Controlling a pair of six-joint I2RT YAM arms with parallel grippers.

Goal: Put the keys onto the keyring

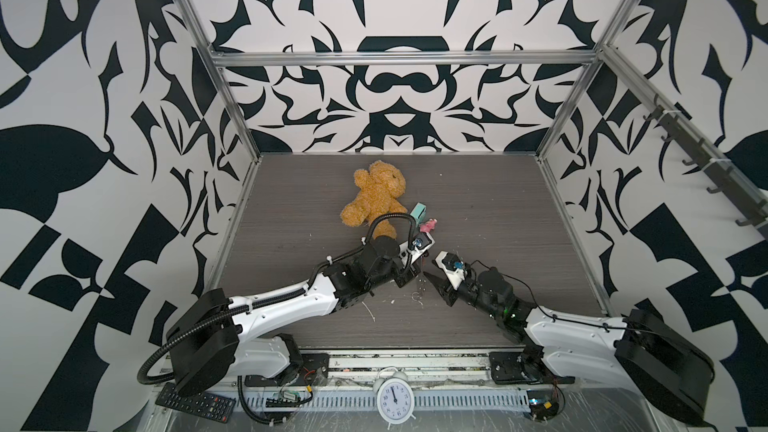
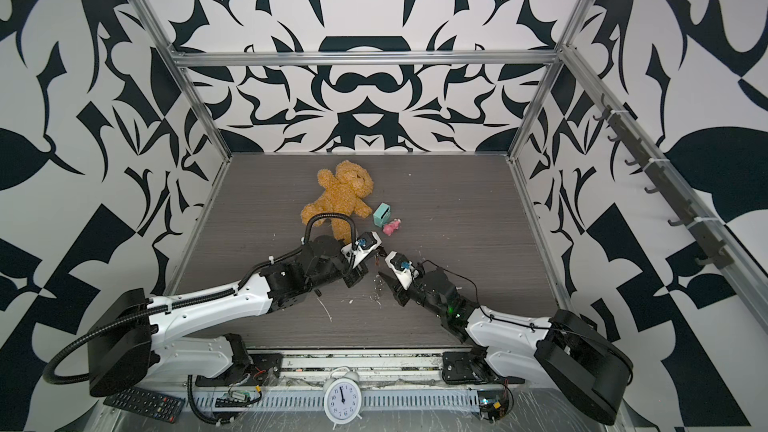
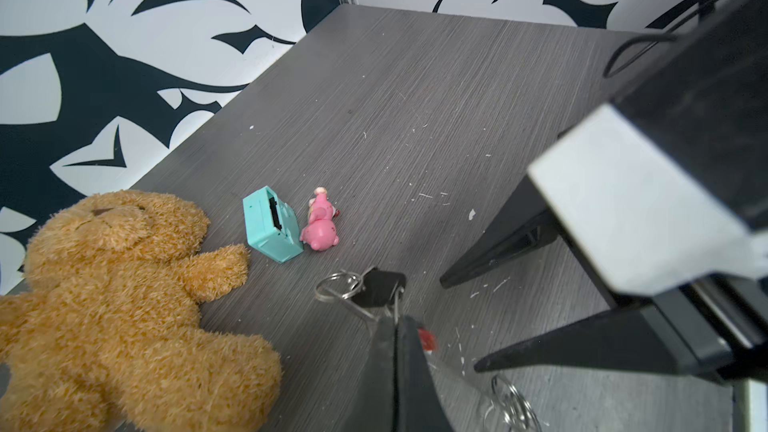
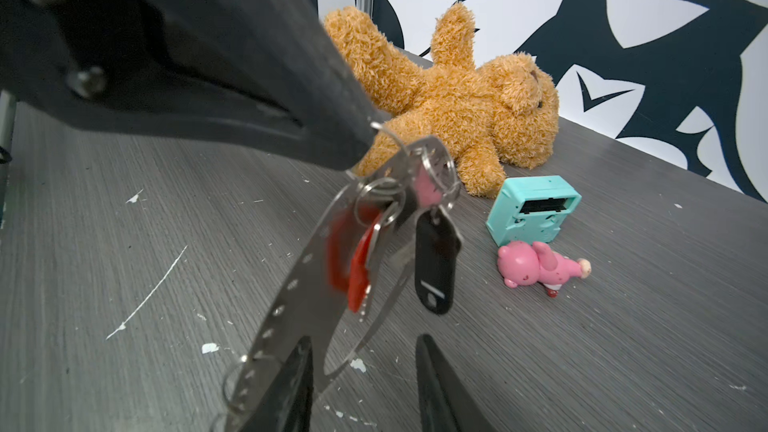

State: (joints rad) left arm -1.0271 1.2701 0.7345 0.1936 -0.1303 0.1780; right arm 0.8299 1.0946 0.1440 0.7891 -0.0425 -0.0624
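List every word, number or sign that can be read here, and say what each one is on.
"1" to "12": hour numerals round the dial of the white alarm clock, in both top views.
Remote control: button markings too small to read.
Red tag: blurred, nothing readable.
Black fob: white marks only, no readable text.

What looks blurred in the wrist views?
Right wrist view: the red plastic tag and perforated silver strap are smeared, the black oblong fob sharp. Left wrist view: the white block on the right gripper is soft, the brown teddy bear crisp.
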